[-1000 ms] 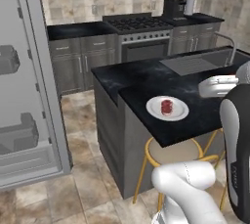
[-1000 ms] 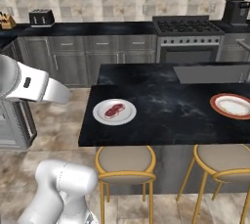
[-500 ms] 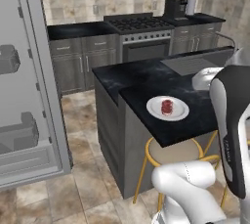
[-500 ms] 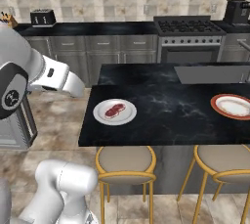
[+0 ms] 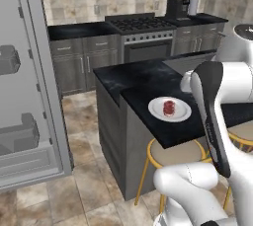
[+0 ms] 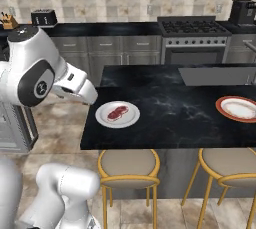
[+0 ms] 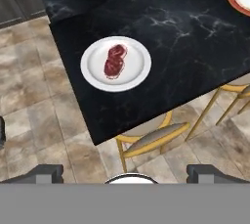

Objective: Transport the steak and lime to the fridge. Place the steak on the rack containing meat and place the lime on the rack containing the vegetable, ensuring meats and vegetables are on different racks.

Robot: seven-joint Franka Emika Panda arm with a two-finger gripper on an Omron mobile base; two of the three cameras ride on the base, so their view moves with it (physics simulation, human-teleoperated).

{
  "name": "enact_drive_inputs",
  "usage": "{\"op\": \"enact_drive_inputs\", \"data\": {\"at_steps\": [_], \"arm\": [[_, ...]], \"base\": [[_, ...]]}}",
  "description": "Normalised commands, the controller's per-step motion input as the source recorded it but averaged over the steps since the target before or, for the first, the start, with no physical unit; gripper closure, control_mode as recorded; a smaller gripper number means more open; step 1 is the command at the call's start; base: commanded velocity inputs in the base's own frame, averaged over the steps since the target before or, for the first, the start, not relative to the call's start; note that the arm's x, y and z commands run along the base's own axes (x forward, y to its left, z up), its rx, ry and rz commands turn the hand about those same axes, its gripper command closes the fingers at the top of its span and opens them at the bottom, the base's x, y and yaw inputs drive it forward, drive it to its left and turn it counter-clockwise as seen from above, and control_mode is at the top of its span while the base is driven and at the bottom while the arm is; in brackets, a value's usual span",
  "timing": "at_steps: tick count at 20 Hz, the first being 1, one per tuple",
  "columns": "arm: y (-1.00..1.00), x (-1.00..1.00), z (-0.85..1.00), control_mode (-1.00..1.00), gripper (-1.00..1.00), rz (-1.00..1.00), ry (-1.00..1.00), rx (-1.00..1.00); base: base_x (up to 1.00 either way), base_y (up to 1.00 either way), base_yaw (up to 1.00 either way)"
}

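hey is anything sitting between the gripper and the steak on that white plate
Nothing visible does. The open gripper hangs above the floor beside the counter, and the steak lies uncovered on the white plate.

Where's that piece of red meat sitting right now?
The steak lies on a white plate near the left end of the black island counter, above a round stool; a red-rimmed plate sits far off to its right.

Raw red steak (image 7: 114, 60) with pale marbling, lying flat at the middle of a white plate (image 7: 93, 75) near the corner of the black island counter (image 7: 185, 42); fridge (image 5: 29, 87) door standing open.
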Motion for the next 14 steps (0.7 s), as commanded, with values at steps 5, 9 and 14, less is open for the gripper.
{"op": "enact_drive_inputs", "data": {"at_steps": [5,9,14], "arm": [[0.0,0.72,-0.57,-1.0,-1.0,-0.08,0.17,0.07],[0.0,0.67,-0.58,-1.0,-1.0,-0.06,0.17,0.05],[-0.05,0.65,-0.44,-1.0,-1.0,-0.05,0.16,0.02]], "base": [[0.0,0.0,0.0],[0.0,0.0,0.0],[0.0,0.0,0.0]]}}
